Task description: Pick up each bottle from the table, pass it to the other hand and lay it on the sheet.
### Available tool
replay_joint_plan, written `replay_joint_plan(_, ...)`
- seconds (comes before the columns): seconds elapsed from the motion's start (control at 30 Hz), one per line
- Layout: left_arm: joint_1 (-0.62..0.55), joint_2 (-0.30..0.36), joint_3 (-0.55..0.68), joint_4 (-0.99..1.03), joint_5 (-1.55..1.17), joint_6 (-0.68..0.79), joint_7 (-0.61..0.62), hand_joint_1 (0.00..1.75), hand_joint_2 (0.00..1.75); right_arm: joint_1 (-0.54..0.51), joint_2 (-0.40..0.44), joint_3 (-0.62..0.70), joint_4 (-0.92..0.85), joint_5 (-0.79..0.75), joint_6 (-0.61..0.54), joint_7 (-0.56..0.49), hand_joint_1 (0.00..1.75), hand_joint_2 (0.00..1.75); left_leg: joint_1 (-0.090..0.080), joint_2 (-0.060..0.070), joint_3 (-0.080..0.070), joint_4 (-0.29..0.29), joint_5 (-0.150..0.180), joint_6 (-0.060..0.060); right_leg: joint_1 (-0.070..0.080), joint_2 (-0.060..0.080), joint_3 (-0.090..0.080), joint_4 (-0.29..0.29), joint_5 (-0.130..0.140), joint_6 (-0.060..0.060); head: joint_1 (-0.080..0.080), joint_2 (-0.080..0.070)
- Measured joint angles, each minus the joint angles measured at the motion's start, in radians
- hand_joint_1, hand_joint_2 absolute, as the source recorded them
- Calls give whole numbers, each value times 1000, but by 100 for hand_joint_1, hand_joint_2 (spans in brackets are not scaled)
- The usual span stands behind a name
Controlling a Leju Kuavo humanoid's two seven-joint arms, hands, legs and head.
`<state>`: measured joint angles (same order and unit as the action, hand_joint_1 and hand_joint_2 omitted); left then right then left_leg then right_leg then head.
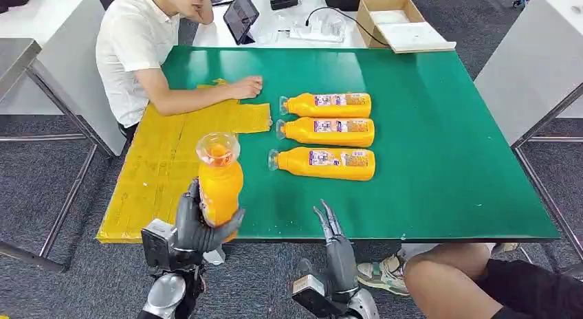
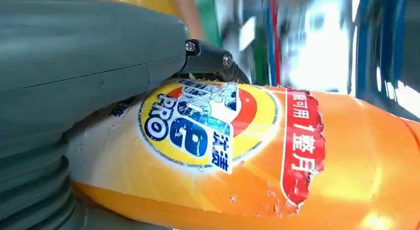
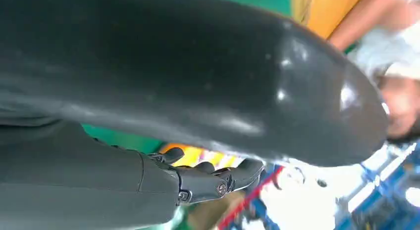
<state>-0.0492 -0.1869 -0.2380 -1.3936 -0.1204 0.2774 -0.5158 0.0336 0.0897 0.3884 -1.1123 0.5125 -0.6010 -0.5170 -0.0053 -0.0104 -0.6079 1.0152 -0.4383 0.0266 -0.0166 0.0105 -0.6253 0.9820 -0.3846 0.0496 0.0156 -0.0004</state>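
Bottle (image 1: pixel 220 183), orange with a clear cap, stands upright in the left hand (image 1: pixel 199 226) above the near edge of the green bench (image 1: pixel 440 161), just at the border between the yellow sheet (image 1: pixel 161 171) and bare green surface. Fingers wrap its lower body; cap end points up. Left wrist view, close in: the same bottle's label reads "PRO" in blue on a yellow-and-red roundel, with a torn red strip beside it; the thick grey thumb (image 2: pixel 74 56) presses against the label side.

Right hand (image 1: pixel 333 240) hangs at the bench's near edge, right of the held bottle and apart from it. Fingers extended, slightly spread, holding nothing. Right wrist view shows its dark fingertips (image 3: pixel 208 178) loosely straight, touching no object.

Three more orange bottles lie on their sides mid-bench in a neat stack of rows, caps toward the sheet: far bottle (image 1: pixel 328 104), middle bottle (image 1: pixel 328 130), near bottle (image 1: pixel 324 163). None on the sheet.

Person in a white shirt (image 1: pixel 134 47) sits at the far left corner, forearm resting across the sheet's far end. A cardboard box (image 1: pixel 395 20) sits on the white desk beyond the bench.
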Motion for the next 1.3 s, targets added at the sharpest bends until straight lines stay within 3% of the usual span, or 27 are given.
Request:
replay_joint_plan(0.23, -19, 3, 30, 28, -250, 298, 1, 175, 175, 68, -14, -62, -95, 227, -34, 89, 0, 0, 0, 0, 0, 0, 0, 0, 0, 0, 0, 0, 0, 0, 0, 0)
replay_joint_plan(0.33, -55, 12, 40, 64, -366, 354, 52, 175, 175, 87, -6, -107, -129, 298, -35, 97, 0, 0, 0, -1, -1, 0, 0, 0, 0, 0, 0, 0, 0, 0, 0, 0)
replay_joint_plan(0.4, -89, 21, 40, 108, -469, 379, 96, 159, 175, 89, -2, -118, -138, 300, -35, 108, 0, 0, 0, 0, 0, 0, 0, 0, 0, 0, 0, 0, 0, 0, 0, 0)
replay_joint_plan(0.6, -202, 45, 38, 282, -755, 391, 264, 159, 175, 86, -2, -119, -138, 273, -34, 131, 0, 0, 0, 0, 0, 0, 1, 0, 0, 0, 0, 0, 1, 0, 0, 0)
replay_joint_plan(0.73, -242, 55, 38, 355, -772, 391, 281, 159, 175, 85, -4, -114, -138, 270, -35, 134, 0, 0, 0, 0, 0, 0, 1, 0, 0, 0, 0, 0, 1, 0, 0, 0)
replay_joint_plan(0.87, -260, 60, 38, 391, -778, 391, 283, 143, 175, 83, -4, -114, -138, 269, -34, 136, 0, 0, 0, 0, -1, 0, 0, 0, 0, 0, 0, 0, 0, 0, 0, 0)
replay_joint_plan(1.0, -312, 74, 23, 471, -909, 324, 384, 143, 175, 76, -9, -105, -138, 245, -34, 139, 0, 0, 0, 0, -1, 0, 1, 0, 0, 0, 0, 0, 0, 0, 0, 0)
replay_joint_plan(1.03, -336, 78, 18, 507, -940, 302, 403, 117, 175, 69, -10, -102, -137, 234, -33, 135, 0, 0, 0, 0, -1, 0, 1, 0, 0, 0, -1, 0, 1, 0, 0, 0)
replay_joint_plan(1.07, -364, 84, 11, 550, -973, 281, 425, 49, 175, 61, -10, -99, -135, 222, -32, 127, 0, 0, 0, 0, -1, 0, 1, 0, 0, 0, -1, 0, 1, 0, 0, 0)
replay_joint_plan(1.1, -392, 90, 2, 591, -1005, 260, 443, 35, 175, 53, -10, -96, -133, 214, -30, 119, 0, 0, 0, 0, -1, 0, 1, 0, 0, 0, 0, 0, 1, 0, 0, 0)
replay_joint_plan(1.17, -440, 99, -11, 653, -1042, 213, 470, 28, 175, 40, -9, -91, -129, 205, -29, 111, 0, 0, 0, 0, -1, 0, 2, 0, 0, 0, 0, 0, 1, 0, 0, 0)
replay_joint_plan(1.2, -459, 104, -19, 686, -1058, 192, 480, 7, 175, 34, -9, -88, -127, 202, -29, 108, 0, 0, 0, 0, -1, 0, 2, 0, 0, 0, 0, 1, 1, 0, 0, 0)
replay_joint_plan(1.3, -504, 114, -45, 765, -1091, 126, 501, 0, 175, 24, -9, -83, -121, 191, -26, 100, 0, 0, 0, 0, -1, 0, 2, 0, 0, 0, 0, 1, 1, 0, 0, 0)
